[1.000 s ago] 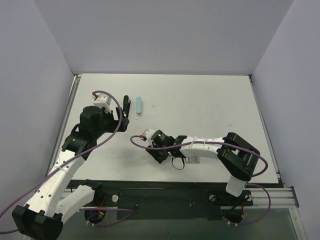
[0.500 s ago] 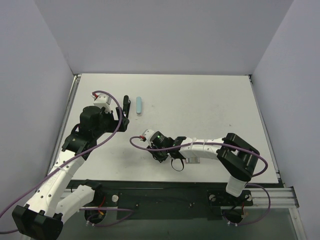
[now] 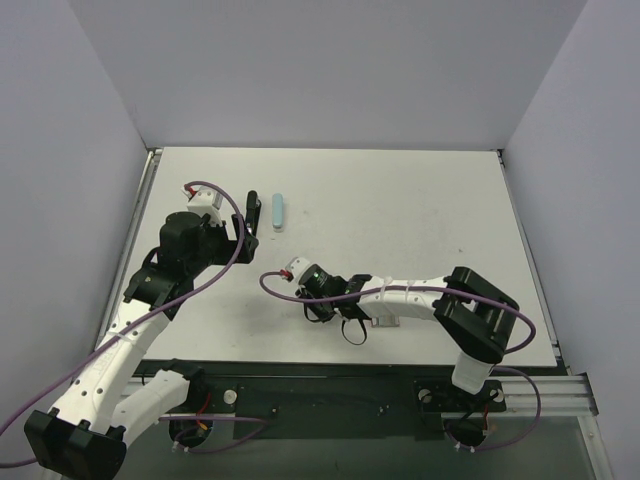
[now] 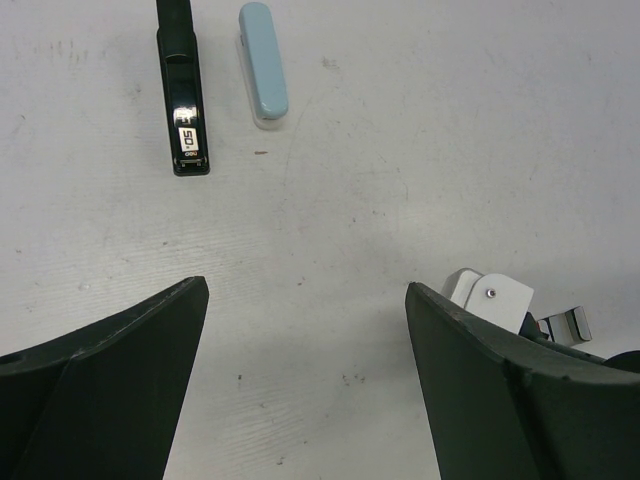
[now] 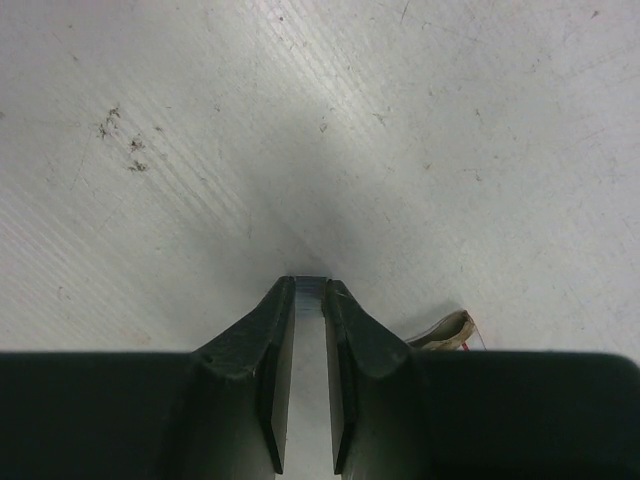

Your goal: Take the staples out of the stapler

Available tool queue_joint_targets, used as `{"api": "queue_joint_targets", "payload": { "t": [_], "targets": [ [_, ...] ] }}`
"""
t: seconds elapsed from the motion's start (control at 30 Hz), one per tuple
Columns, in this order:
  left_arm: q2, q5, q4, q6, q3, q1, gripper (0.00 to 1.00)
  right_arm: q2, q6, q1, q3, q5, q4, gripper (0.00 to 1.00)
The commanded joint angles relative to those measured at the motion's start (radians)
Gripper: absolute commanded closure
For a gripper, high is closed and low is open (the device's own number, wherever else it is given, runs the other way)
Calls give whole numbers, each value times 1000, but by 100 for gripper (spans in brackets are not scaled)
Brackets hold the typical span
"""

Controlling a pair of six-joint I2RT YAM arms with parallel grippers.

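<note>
A black stapler [image 3: 251, 212] lies at the far left of the table; it also shows in the left wrist view [image 4: 183, 90]. My left gripper [image 3: 243, 238] hangs just near of it, open and empty [image 4: 305, 380]. My right gripper [image 3: 318, 310] is low over the table near the front middle. In the right wrist view it [image 5: 310, 292] is shut on the staples [image 5: 310, 288], a thin silver-grey strip pinched between the fingertips right at the table surface.
A light blue oblong object [image 3: 277, 212] lies right of the stapler, also in the left wrist view [image 4: 263, 62]. A small grey-framed box [image 3: 386, 320] sits by the right forearm. A tan scrap [image 5: 445, 330] lies right of the right fingers.
The right wrist has shifted slightly and its cable loop has dropped a little toward the front edge. The left arm and the stapler have not moved.
</note>
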Motion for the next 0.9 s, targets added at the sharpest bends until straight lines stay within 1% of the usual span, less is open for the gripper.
{"api": "queue_joint_targets", "payload": {
  "t": [0.0, 0.1, 0.23, 0.33, 0.53, 0.63, 0.87],
  "targets": [
    [-2, 4, 42, -5, 15, 8, 9, -63, 43, 7, -11, 30, -31, 91],
    [-2, 4, 42, -5, 16, 8, 9, -115, 71, 5, -22, 38, -37, 92],
    [-1, 5, 43, -5, 15, 8, 9, -199, 106, 2, -36, 91, -63, 92],
    [1, 5, 43, -5, 15, 8, 9, -265, 134, -6, -54, 128, -112, 92],
    [7, 7, 43, -5, 18, 9, 9, -374, 216, -65, -158, 166, -147, 92],
    [11, 8, 46, -5, 18, 9, 9, -430, 256, -124, -204, 171, -166, 92],
    [24, 11, 46, -6, 15, 9, 9, -506, 341, -191, -279, 229, -235, 92]
  ]
}}
